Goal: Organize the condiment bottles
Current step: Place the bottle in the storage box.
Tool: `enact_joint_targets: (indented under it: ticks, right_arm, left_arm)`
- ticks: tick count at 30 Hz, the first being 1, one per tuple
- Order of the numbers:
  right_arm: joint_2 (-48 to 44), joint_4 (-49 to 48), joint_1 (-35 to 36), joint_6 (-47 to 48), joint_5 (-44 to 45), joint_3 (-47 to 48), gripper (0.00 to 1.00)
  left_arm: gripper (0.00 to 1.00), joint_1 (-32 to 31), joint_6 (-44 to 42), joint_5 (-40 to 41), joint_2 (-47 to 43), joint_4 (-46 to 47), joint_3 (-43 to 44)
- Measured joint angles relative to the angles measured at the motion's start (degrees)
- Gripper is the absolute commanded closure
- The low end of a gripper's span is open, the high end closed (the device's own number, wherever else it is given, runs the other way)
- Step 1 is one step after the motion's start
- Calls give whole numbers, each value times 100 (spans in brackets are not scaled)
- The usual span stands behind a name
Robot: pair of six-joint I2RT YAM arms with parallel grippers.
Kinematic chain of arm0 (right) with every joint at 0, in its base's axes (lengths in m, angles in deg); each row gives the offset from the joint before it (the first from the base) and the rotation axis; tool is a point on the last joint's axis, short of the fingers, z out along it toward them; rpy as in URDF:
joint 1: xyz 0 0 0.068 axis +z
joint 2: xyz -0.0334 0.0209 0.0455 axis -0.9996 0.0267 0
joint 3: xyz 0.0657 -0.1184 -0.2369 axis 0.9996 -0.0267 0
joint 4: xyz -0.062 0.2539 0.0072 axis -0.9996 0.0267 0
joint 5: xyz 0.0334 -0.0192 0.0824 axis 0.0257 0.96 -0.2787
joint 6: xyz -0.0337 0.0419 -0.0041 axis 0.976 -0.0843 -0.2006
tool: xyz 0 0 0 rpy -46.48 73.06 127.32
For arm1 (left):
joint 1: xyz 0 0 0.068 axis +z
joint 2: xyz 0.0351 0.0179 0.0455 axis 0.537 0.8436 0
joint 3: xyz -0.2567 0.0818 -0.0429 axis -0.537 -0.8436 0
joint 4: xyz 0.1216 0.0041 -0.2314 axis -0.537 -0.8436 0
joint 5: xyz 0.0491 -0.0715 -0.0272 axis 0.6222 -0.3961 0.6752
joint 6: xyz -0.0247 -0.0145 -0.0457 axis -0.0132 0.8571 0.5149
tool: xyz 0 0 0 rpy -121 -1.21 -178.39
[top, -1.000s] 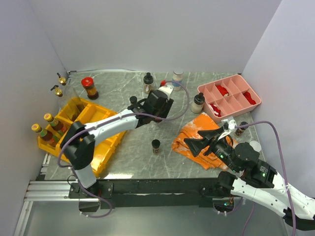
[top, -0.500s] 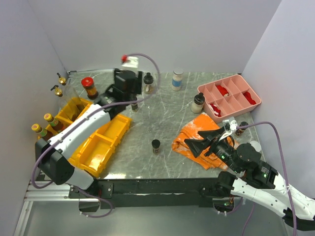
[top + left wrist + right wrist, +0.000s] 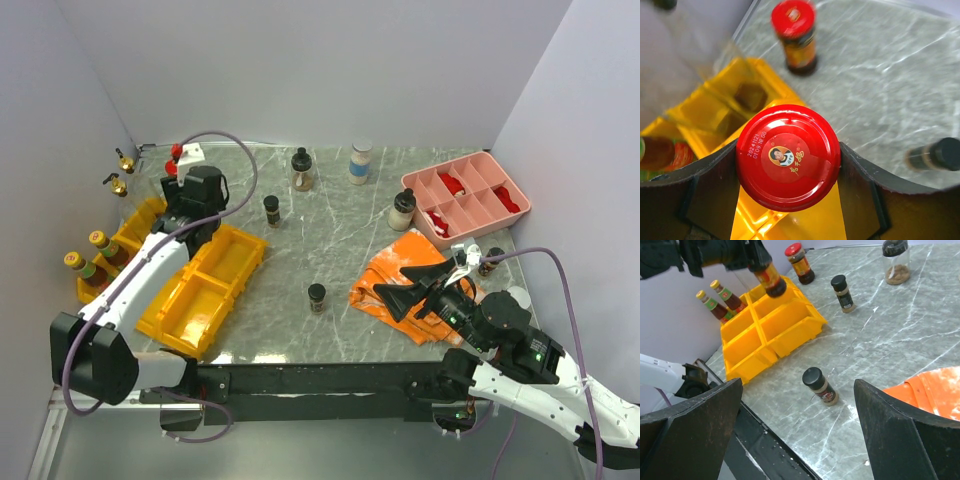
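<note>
Over the back end of the yellow bins [image 3: 225, 265]: left gripper [image 3: 788, 159], fingers [image 3: 707, 192] clamped on either side of the lid of a red-lidded jar [image 3: 771, 281] with dark contents; jar hangs tilted above the compartments; whether it touches a bin wall cannot be told; at the bins' left edge: two yellow-capped bottles [image 3: 98, 243] with brown contents, side by side; whether they stand inside a compartment cannot be told; on the right of the table [image 3: 340, 235]: pink tray [image 3: 478, 178], divided, with red pieces [image 3: 510, 198] in several compartments; black-topped jar [image 3: 402, 209] just beside the tray's near-left corner; along the back: second red-lidded jar [image 3: 796, 37], upright, just behind the bins, hidden by the left arm in the top view; black-capped jar [image 3: 301, 170] with pale brown contents; blue-labelled jar [image 3: 361, 160] with a white top; by the left wall: two gold-spout bottles [image 3: 118, 184], one behind the other; mid-table: small black-capped bottle [image 3: 271, 209], upright, just right of the bins; front black-capped bottle [image 3: 316, 297], standing between the bins and the orange cloth [image 3: 415, 265]; over the cloth: right gripper [image 3: 388, 300], fingers spread wide, holding nothing, the front black-capped bottle ahead of it and apart; small dark bottle [image 3: 488, 262] beside the right arm, near the tray's front edge
</note>
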Motion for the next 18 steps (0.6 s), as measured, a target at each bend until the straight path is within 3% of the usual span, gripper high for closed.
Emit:
enact_joint_targets:
  ticks: [18]
  right_arm:
    - [9,-120,0,0,-186,0,0]
  left_arm:
    - [99,656,721,348,-579,151,-1099]
